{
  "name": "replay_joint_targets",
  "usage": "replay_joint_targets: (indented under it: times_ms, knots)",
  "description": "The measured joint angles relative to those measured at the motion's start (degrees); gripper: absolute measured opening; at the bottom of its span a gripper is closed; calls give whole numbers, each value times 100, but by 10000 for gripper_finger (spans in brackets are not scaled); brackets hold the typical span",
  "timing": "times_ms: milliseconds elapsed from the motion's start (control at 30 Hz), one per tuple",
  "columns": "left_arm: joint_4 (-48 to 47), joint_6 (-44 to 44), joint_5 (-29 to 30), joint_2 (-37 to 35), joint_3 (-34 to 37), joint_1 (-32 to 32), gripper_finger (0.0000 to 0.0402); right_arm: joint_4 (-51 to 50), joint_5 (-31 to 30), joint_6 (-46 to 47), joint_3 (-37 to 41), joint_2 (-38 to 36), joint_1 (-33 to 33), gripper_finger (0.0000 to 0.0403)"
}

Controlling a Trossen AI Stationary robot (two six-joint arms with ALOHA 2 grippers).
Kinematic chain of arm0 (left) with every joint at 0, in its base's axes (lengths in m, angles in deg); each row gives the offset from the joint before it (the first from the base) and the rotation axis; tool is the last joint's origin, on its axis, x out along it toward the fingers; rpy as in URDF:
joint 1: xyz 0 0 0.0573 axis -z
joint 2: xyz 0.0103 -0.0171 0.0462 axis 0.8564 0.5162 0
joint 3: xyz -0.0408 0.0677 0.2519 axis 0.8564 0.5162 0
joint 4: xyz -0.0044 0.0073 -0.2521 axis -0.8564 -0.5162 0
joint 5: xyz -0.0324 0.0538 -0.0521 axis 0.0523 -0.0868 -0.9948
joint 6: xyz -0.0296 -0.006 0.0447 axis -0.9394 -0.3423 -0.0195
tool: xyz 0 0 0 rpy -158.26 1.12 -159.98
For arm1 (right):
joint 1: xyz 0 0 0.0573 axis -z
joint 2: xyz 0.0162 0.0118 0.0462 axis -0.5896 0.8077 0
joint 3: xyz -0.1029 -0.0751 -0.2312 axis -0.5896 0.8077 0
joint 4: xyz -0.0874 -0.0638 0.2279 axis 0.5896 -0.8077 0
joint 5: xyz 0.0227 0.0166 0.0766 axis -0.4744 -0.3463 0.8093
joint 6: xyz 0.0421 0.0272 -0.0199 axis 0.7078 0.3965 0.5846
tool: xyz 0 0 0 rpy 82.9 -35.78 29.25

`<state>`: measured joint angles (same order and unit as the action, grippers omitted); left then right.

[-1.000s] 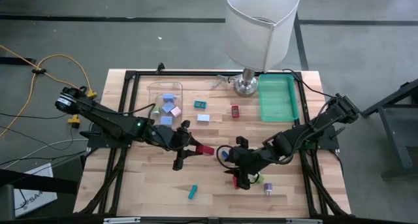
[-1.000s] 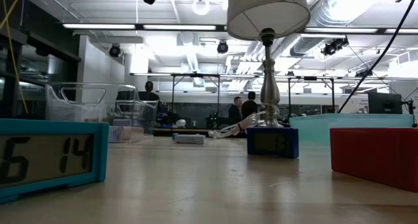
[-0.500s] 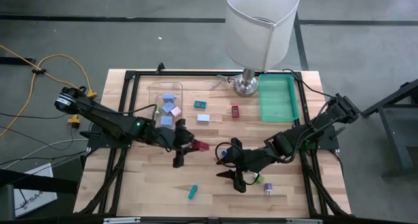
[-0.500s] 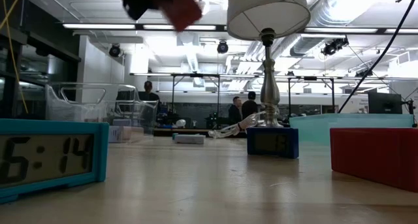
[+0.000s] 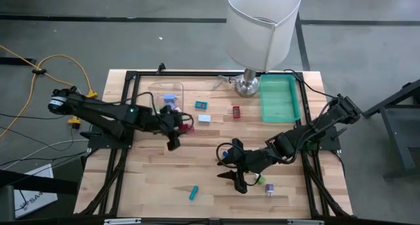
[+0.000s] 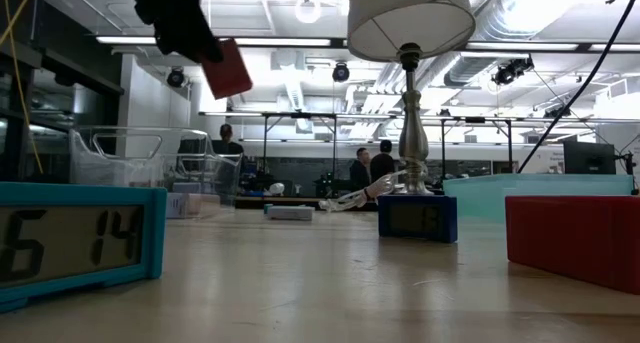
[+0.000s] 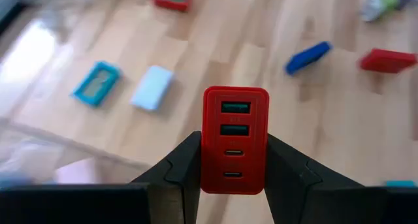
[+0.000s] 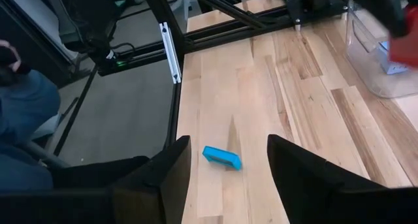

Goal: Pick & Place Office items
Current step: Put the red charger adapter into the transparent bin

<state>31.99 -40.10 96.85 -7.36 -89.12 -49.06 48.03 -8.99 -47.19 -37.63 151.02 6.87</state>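
The left pincer [image 5: 178,127], clamped on a red charger [image 7: 234,140], has swung from mid-frame toward the clear bin [image 5: 155,94] at upper left, so the drop looks close. The right pincer [image 5: 233,167] waits at lower centre, fingers apart and empty.

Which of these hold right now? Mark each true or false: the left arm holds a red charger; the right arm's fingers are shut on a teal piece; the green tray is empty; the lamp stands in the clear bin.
1. The left gripper holds a red charger. True: its fingers clamp both sides.
2. The right gripper is shut on a teal piece. False: its fingers are open and empty; the teal piece lies on the table beyond them.
3. The green tray is empty. True, judging by the high view.
4. The lamp stands in the clear bin. False: it stands on the table beside the green tray; the clear bin holds small blocks.
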Motion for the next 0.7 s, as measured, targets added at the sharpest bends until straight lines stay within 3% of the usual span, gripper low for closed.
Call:
replay_joint_targets:
  times_ms: [333, 700]
  knots:
    - [-1211, 2, 35, -750, 4, -1066, 120, 24, 0, 0, 0, 0, 0, 189]
    - [-1511, 2, 304, -617, 319, -2353, 120, 32, 0, 0, 0, 0, 0, 189]
